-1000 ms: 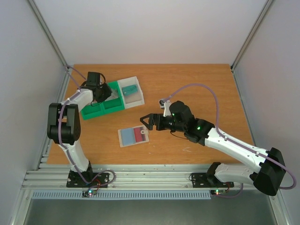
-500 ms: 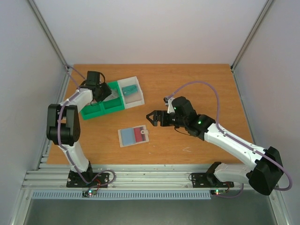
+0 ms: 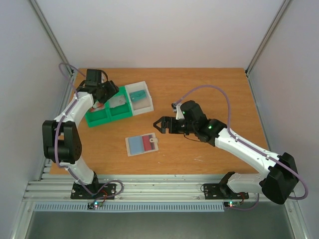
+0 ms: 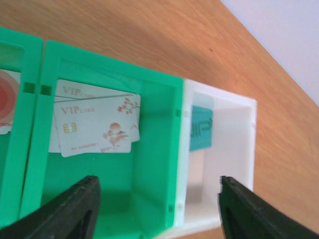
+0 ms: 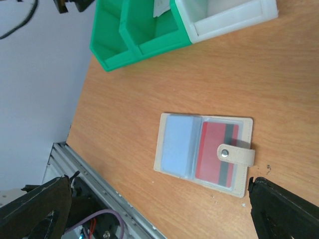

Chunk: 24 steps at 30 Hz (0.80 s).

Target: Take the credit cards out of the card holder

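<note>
The card holder point(image 3: 142, 145) lies open and flat on the table, cream with a cream tab point(image 5: 237, 154). In the right wrist view the card holder point(image 5: 174, 145) shows a red card point(image 5: 212, 152) with a grey stripe in its right pocket. My right gripper point(image 3: 158, 124) hangs open and empty just right of the holder, above the table. My left gripper point(image 4: 157, 209) is open over the green-and-white tray point(image 4: 178, 164), holding nothing. White cards with red print point(image 4: 94, 127) lie in a green compartment. A teal card point(image 4: 201, 128) lies in the white one.
The tray point(image 3: 119, 113) sits at the table's back left, its white compartment towards the middle. Another card with red print point(image 4: 5, 107) shows in the far left green compartment. Metal frame rails point(image 5: 99, 191) run along the table's near edge.
My left gripper has opened from nearly shut and it has risen over the tray. The right gripper has drawn a little away from the holder, still open.
</note>
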Tool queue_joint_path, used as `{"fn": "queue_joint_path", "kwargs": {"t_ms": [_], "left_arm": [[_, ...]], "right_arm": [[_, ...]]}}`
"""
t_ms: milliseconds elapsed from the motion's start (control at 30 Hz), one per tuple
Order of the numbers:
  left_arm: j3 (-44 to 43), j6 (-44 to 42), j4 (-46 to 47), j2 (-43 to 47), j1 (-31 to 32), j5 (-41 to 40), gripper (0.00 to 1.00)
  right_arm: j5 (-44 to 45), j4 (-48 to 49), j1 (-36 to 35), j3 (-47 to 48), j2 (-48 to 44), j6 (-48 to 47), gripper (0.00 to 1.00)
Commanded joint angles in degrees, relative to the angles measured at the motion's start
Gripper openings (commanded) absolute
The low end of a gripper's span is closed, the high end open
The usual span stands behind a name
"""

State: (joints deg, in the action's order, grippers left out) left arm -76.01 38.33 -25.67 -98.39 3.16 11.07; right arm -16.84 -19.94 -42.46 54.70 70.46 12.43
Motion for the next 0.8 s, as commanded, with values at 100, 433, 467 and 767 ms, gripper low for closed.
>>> {"fn": "queue_joint_path", "kwargs": {"t_ms": [100, 433, 467, 767], "left_arm": [[2.74, -1.87, -7.08, 8.28, -0.12, 11.17, 0.85], [12.11, -12.57, -20.39, 19.89, 0.0, 21.71, 0.99], [13.55, -13.3, -20.99, 21.38, 0.01, 21.95, 0.99], [25.82, -15.0, -19.57, 30.01, 0.4, 29.58, 0.91]], "right_arm": [[-4.17, 1.36, -0.06, -0.66, 2.94, 3.61, 0.91], [-0.36, 1.27, -0.87, -1.19, 8.82, 4.97, 0.65], [-0.23, 1.37, -1.13, -1.11, 9.77, 4.93, 0.62], [3.2, 0.28, -5.06, 2.85, 18.77, 2.72, 0.48]]}}
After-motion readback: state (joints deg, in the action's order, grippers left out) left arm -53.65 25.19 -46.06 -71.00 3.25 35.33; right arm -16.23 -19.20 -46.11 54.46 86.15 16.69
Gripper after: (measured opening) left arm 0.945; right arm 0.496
